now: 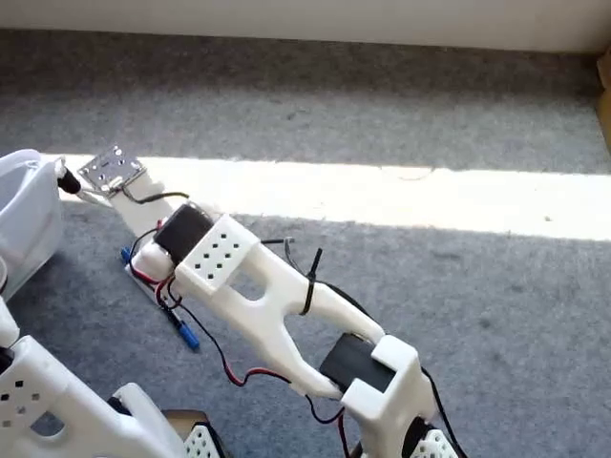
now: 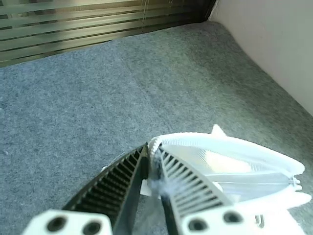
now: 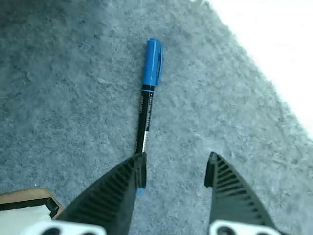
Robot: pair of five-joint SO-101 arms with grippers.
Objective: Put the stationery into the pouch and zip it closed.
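The surface is a grey carpet (image 1: pixel 458 286) with a short pile. A bright band of sunlight (image 1: pixel 401 196) crosses it from left to right at mid-height of the high view. In the lower left of that frame a pen (image 1: pixel 186 334) lies flat on the carpet, with a black barrel and a blue cap. A translucent white pouch (image 1: pixel 24 224) is at the left edge; I cannot tell whether it rests on the carpet.

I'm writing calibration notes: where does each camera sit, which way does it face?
High view: fixed above, looking down on the table; left arm and right arm show.
Left wrist view: on the left arm, facing along the left tool, shut on the pouch.
Right wrist view: on the right arm, facing down past the open right tool at the pen.
Shared: high view also shows pouch and pen.
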